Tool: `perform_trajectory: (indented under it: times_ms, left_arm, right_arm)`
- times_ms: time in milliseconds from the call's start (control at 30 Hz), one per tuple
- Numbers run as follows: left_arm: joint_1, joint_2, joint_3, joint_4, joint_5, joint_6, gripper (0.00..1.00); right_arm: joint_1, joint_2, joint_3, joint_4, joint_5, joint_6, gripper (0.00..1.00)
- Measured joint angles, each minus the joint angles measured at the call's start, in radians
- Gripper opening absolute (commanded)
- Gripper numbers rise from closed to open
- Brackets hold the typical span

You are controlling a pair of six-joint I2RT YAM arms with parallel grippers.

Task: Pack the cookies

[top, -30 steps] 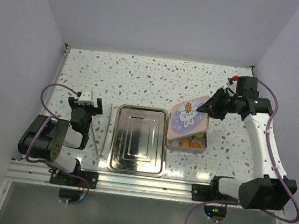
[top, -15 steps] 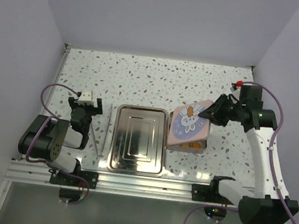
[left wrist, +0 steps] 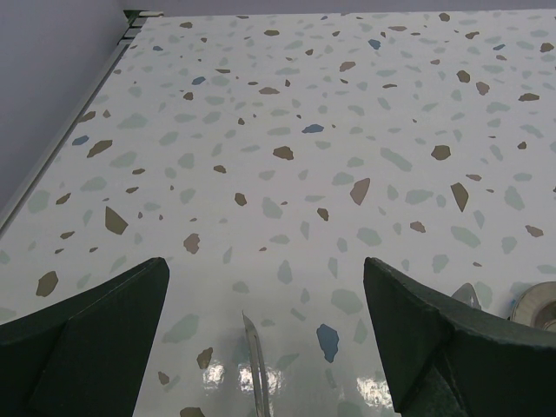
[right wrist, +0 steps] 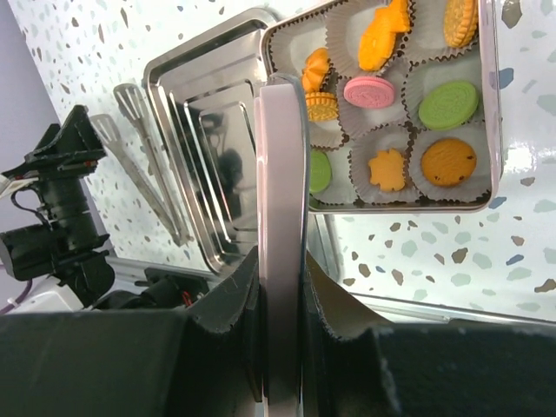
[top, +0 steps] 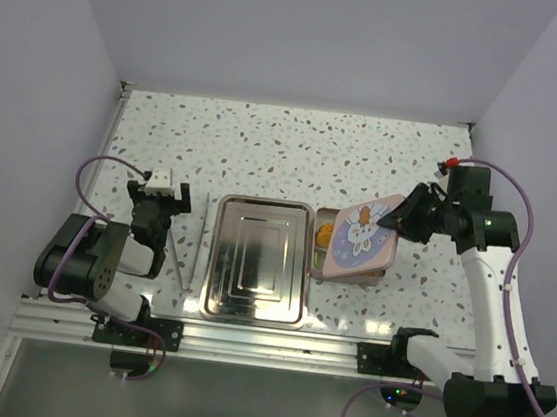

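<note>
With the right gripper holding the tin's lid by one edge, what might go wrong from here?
The right gripper pinches the lid only at one edge, so it might twist or slip out. The lid hangs tilted over the tin; lowered askew, it could catch the rim or crush the cookies.

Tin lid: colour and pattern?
Pink-rimmed lid; lilac face, white cartoon figure, orange accents. Best in top external view.
</note>
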Motion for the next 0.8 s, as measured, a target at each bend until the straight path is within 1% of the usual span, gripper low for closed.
perform_trajectory:
  times_ms: [300,433,533,667,800]
  left_arm:
    - [0.000,0.000,0.000,0.000,0.000,0.000,1.00]
    - [0.000,0.000,0.000,0.000,0.000,0.000,1.00]
    - [0.000,0.000,0.000,0.000,0.000,0.000,1.00]
    - [0.000,0.000,0.000,0.000,0.000,0.000,1.00]
    - [0.000,0.000,0.000,0.000,0.000,0.000,1.00]
  right_arm:
    - [0.000,-0.002,-0.001,0.064,-0.005,-0.010,0.00]
    - [0.000,0.005,-0.037,0.122,-0.004,-0.011,0.00]
    - [0.000,0.045,-0.064,0.169,-0.005,-0.011,0.00]
    - [0.000,0.137,-0.098,0.260,-0.024,-0.019,0.00]
    - [0.000,0.223,-0.115,0.368,-0.094,-0.026,0.00]
